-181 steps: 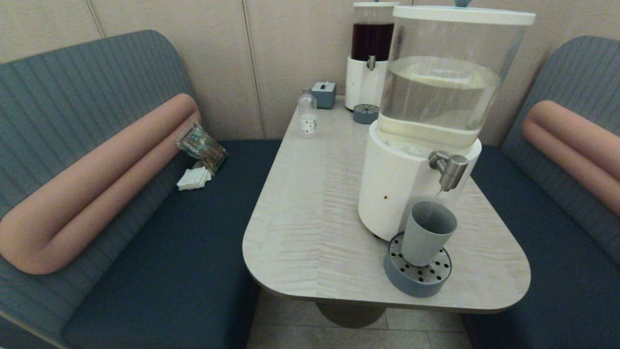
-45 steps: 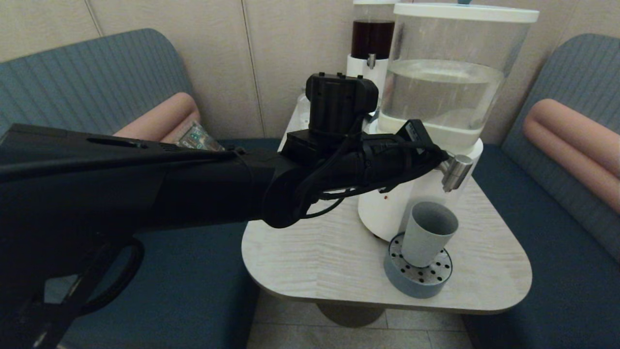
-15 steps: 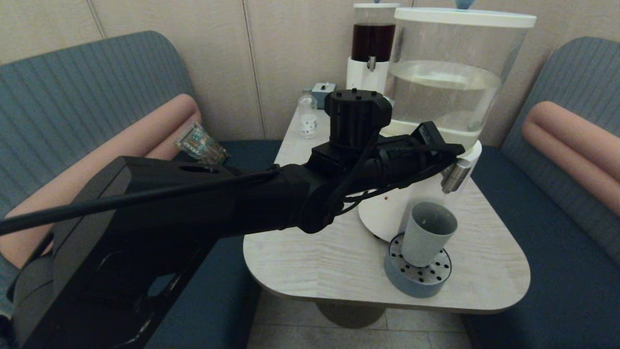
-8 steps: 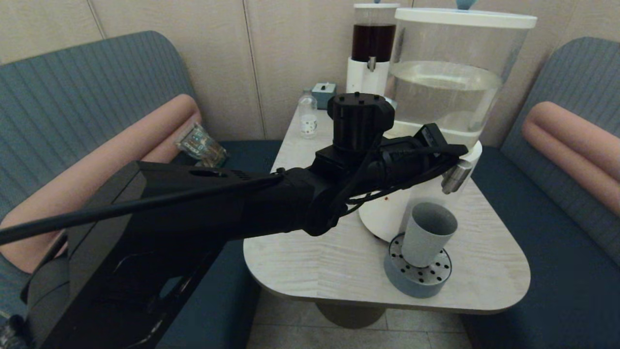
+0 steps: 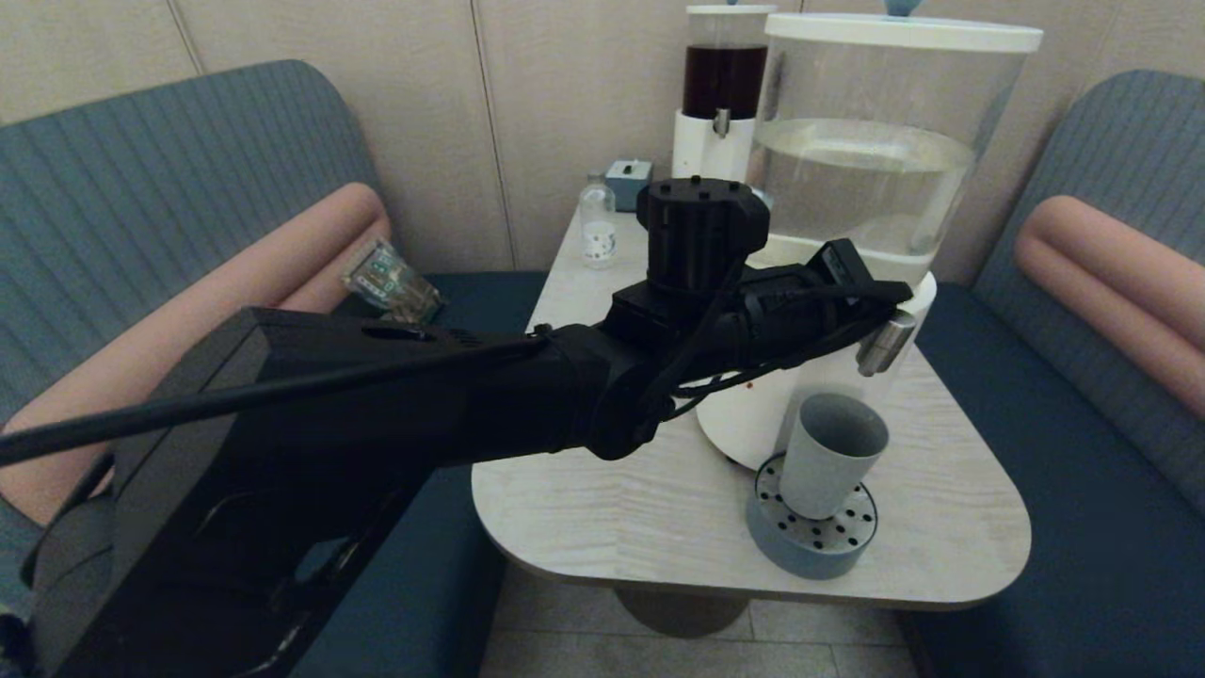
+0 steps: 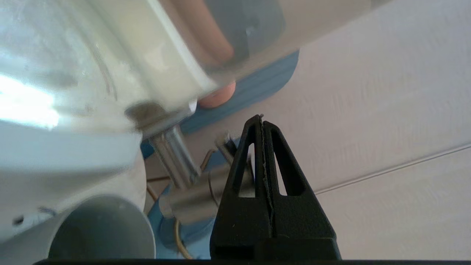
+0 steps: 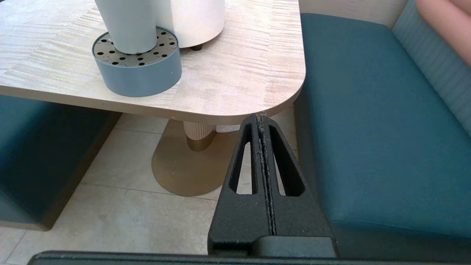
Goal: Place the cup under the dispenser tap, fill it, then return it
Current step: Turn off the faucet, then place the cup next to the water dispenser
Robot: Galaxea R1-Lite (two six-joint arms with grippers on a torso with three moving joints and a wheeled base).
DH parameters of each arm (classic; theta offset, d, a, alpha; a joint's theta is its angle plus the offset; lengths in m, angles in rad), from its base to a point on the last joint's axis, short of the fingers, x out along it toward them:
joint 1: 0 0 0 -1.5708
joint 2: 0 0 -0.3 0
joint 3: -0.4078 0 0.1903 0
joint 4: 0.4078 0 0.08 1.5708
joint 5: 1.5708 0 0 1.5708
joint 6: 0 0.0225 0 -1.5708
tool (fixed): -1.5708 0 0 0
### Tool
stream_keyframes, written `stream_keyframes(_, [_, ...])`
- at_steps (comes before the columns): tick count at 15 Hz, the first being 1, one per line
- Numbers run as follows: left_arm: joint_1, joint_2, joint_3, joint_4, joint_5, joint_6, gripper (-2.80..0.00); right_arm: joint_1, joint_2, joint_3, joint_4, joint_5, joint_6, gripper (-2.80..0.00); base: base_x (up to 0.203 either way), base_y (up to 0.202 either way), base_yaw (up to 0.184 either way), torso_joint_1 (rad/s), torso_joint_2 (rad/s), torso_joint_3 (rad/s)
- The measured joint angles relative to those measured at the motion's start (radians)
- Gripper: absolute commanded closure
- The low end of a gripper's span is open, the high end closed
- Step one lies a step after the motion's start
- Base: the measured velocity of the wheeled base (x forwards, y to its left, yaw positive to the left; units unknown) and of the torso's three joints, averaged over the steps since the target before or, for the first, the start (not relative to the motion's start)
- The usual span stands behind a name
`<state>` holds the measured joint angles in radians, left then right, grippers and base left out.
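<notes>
The grey-blue cup (image 5: pixel 833 452) stands upright on a round perforated drip tray (image 5: pixel 811 539), directly under the dispenser tap (image 5: pixel 883 345) of the big clear-water dispenser (image 5: pixel 847 235). My left arm reaches across the table, and my left gripper (image 5: pixel 899 294) is shut with nothing in it, its tips at the top of the tap, above the cup. In the left wrist view the gripper (image 6: pixel 261 117) lies beside the steel tap (image 6: pixel 184 198), with the cup's rim (image 6: pixel 103 228) below. My right gripper (image 7: pixel 261 117) is shut and hangs below the table's front right corner.
The wooden table (image 5: pixel 612 452) also bears a dark-liquid dispenser (image 5: pixel 720 104), a small clear bottle (image 5: pixel 597 226) and a blue box (image 5: pixel 628 174) at the back. Blue benches flank the table; a packet (image 5: pixel 391 278) lies on the left bench.
Twelve seconds ago no arm was in view. My left arm has since reached across to the tap, and over the last second it edged slightly right. The cup has not moved.
</notes>
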<state>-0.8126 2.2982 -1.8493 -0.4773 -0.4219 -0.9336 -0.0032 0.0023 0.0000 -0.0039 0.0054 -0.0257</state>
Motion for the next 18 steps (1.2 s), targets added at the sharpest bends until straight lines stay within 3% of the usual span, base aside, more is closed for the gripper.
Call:
stream_keyframes(5, [0.003, -0.128, 0.158, 0.006, 0.005, 0.003, 0.00, 0.000, 0.000, 0.000, -0.001, 0.000, 0.000, 0.00, 0.000, 0.000, 0.000, 0.000, 0.00, 0.000])
stream_keyframes(8, [0.003, -0.249, 0.330, 0.004, 0.005, 0.013, 0.00, 0.000, 0.000, 0.000, -0.001, 0.000, 0.000, 0.00, 0.000, 0.000, 0.000, 0.000, 0.00, 0.000])
stream_keyframes(10, [0.002, -0.340, 0.471, -0.005, 0.025, 0.061, 0.00, -0.001, 0.000, 0.000, 0.000, 0.000, 0.000, 0.00, 0.000, 0.000, 0.000, 0.000, 0.00, 0.000])
stream_keyframes(12, [0.005, -0.428, 0.646, -0.029, 0.076, 0.186, 0.00, 0.000, 0.000, 0.000, 0.000, 0.000, 0.000, 0.00, 0.000, 0.000, 0.000, 0.000, 0.00, 0.000])
stream_keyframes(14, [0.012, -0.502, 0.830, -0.093, 0.143, 0.351, 0.00, 0.000, 0.000, 0.000, -0.001, 0.000, 0.000, 0.00, 0.000, 0.000, 0.000, 0.000, 0.00, 0.000])
stream_keyframes(16, [0.021, -0.550, 1.012, -0.228, 0.208, 0.512, 0.00, 0.000, 0.000, 0.000, 0.000, 0.000, 0.000, 0.00, 0.000, 0.000, 0.000, 0.000, 0.00, 0.000])
stream_keyframes(18, [0.042, -0.561, 1.160, -0.438, 0.251, 0.693, 0.00, 0.000, 0.000, 0.000, 0.000, 0.000, 0.000, 0.00, 0.000, 0.000, 0.000, 0.000, 0.00, 0.000])
